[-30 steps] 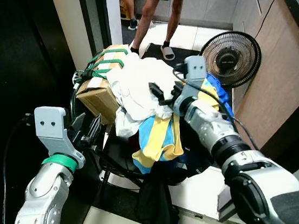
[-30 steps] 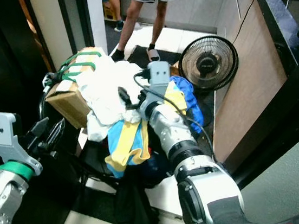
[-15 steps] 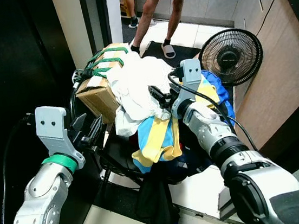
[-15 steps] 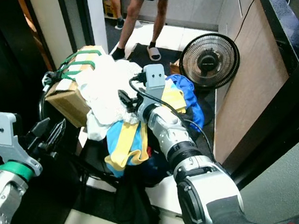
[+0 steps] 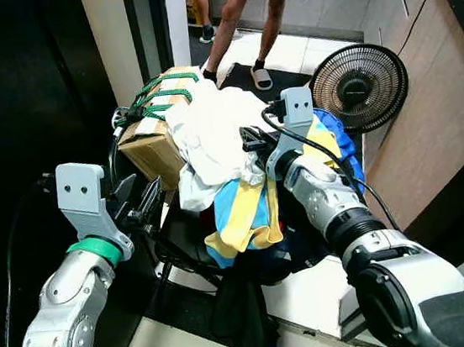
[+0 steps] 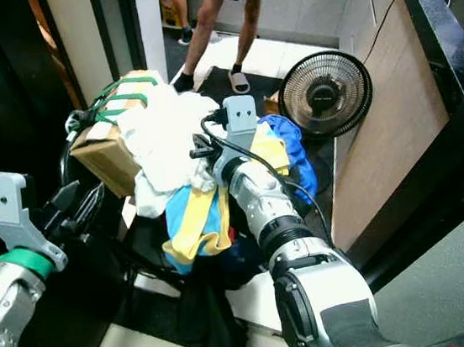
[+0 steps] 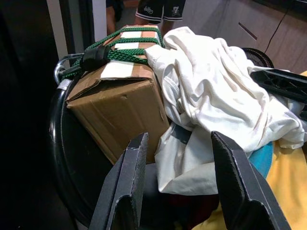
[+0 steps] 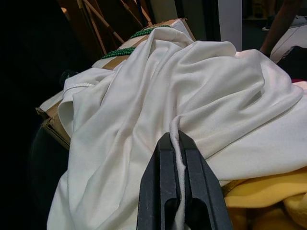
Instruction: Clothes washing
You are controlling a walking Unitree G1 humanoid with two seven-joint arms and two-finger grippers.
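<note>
One fold of the white shirt (image 8: 192, 91) sits pinched inside the closed right gripper (image 8: 178, 191)

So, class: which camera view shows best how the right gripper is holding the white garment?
The right wrist view: the right gripper is shut on a fold of the white garment, the pinch seen close up. The eye views show that gripper small at the pile's edge; the left wrist view shows the garment.
</note>
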